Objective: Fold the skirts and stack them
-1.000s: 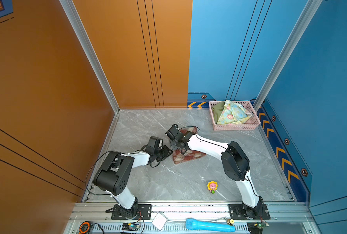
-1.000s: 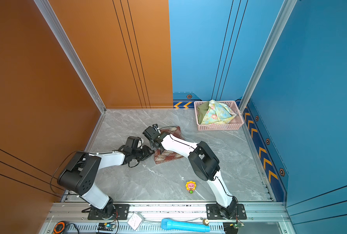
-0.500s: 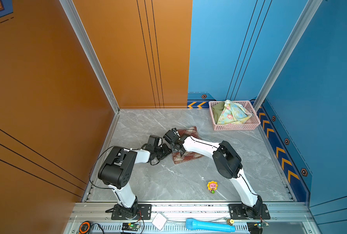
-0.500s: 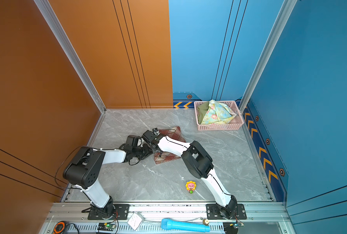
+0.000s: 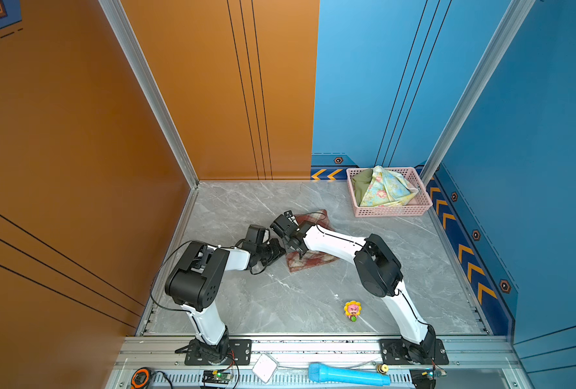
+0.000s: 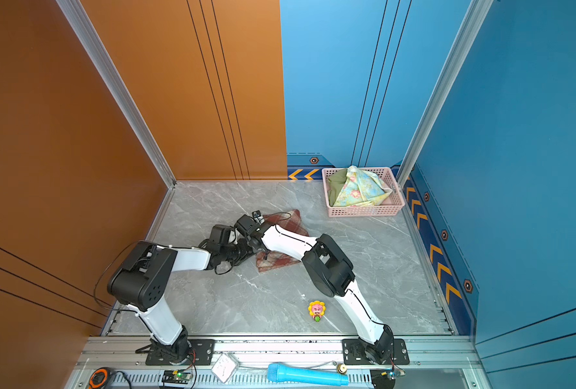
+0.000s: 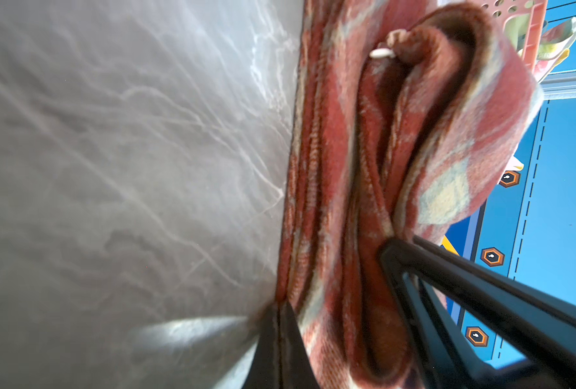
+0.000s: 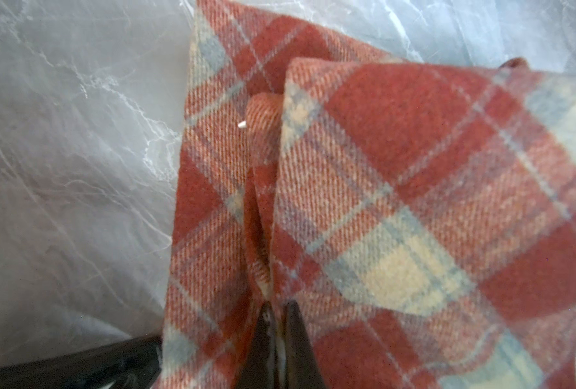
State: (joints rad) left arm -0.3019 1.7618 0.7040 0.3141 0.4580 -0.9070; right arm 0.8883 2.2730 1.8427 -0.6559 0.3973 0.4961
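In both top views, the red-and-cream plaid skirt (image 5: 313, 264) of thick soft cloth lies near the middle of the grey marble-patterned table (image 5: 280, 303), partly under the right arm. The left gripper (image 5: 281, 251) and the right gripper (image 5: 299, 255) meet close together at its left edge. The pastel floral skirt (image 5: 384, 188) and the plain olive green skirt (image 5: 360, 183) are heaped in the pink perforated plastic basket (image 5: 391, 211) in the far right corner, well apart from the grippers. A small yellow flower toy (image 5: 352, 310) stands near the front, away from the cloth.

In the left wrist view, the plaid skirt (image 7: 347, 168) shows several layers lying one on another. The left gripper (image 7: 280, 323) is closed on the lowest edge, just where the cloth touches the table.

In the right wrist view, the right gripper (image 8: 277, 308) is closed on a narrow ridge of the plaid skirt (image 8: 414, 168), beside an overlapping flap.

The step in hand seems to be a fold of this 1 skirt; the other 2 wait in the basket. To do it well, I think both grippers should rise together, at equal height, and carry the edge low across to the opposite side. The 2 grips are very near each other, so the far corners may hang or drag. The thick cloth looks springy, so the layers could slip apart if the lift is quick.
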